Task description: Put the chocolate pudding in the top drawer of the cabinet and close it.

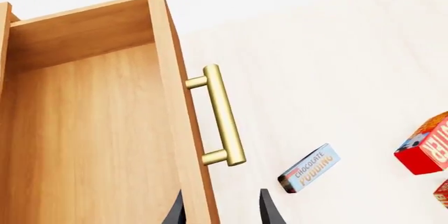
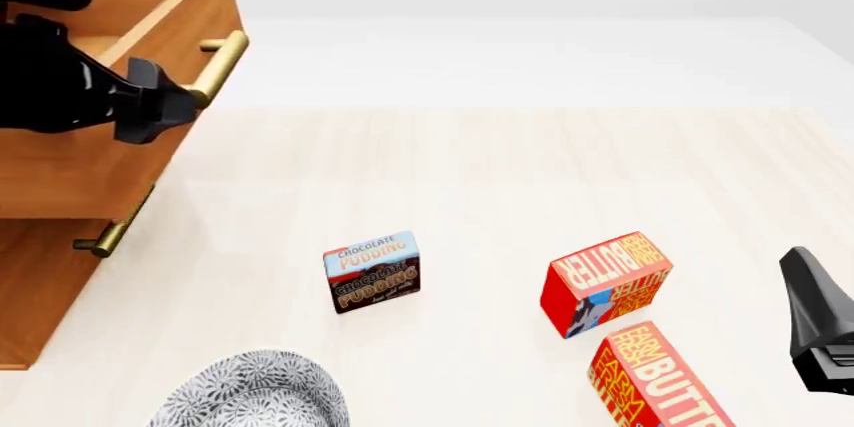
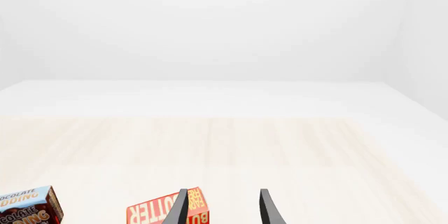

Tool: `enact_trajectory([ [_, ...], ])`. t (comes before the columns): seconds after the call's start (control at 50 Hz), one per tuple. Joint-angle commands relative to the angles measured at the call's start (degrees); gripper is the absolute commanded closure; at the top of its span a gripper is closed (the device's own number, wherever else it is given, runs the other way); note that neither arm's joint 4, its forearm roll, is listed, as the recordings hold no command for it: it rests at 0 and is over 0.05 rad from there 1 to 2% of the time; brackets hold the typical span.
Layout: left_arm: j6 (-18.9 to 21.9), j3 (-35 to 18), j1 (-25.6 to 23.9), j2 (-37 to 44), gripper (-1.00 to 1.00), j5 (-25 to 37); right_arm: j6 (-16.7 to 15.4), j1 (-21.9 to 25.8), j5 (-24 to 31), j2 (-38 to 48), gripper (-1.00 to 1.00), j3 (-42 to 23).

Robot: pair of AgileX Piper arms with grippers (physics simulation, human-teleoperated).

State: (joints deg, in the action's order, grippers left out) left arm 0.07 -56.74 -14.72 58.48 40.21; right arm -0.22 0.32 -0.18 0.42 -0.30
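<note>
Top drawer [image 1: 84, 129] open; both grippers, left gripper [image 1: 222, 208] and right gripper [image 3: 222, 207], released; next, grasp chocolate pudding [image 2: 372, 272] lying on bench [image 2: 534, 187]

The chocolate pudding [image 2: 372, 272] stands on the table [image 2: 507, 177], top drawer [image 2: 127, 67] open.

Pale light-wood table [image 2: 534, 177] top, flat even light. Past the table's far edge, plain white floor and white walls [image 3: 210, 24], no features, soft shadowless render.
</note>
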Motion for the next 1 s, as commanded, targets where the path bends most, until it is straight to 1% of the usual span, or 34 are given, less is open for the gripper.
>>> enact_trajectory([
  [0.02, 3.44, 3.71, -2.44, 7.48, -1.00, -3.18, 0.01, -0.03, 0.02, -0.07, -1.00, 0.05],
  [0.04, 3.36, 3.86, -3.27, 7.94, -1.00, -3.57, 0.03, -0.04, 0.03, -0.05, -1.00, 0.05],
  [0.38, 2.56, 4.62, -6.12, 9.45, -1.00, -4.93, 0.02, -0.04, 0.02, -0.06, -1.00, 0.05],
  [0.52, 2.80, 4.55, -7.03, 10.04, -1.00, -5.30, 0.02, -0.04, 0.02, -0.06, -1.00, 0.05],
  [0.56, 3.50, 4.89, -6.73, 9.76, -1.00, -5.51, 0.01, -0.04, 0.03, -0.06, -1.00, 0.05],
  [0.6, 2.87, 4.60, -7.42, 10.26, -1.00, -5.49, 0.02, -0.04, 0.02, -0.07, -1.00, 0.05],
  [0.88, 2.67, 1.99, -10.86, 11.88, -1.00, -4.86, 0.03, -0.05, 0.02, -0.08, -1.00, 0.05],
  [1.0, 2.86, 1.84, -11.88, 12.58, -1.00, -5.31, 0.04, -0.04, 0.03, -0.05, -1.00, 0.05],
])
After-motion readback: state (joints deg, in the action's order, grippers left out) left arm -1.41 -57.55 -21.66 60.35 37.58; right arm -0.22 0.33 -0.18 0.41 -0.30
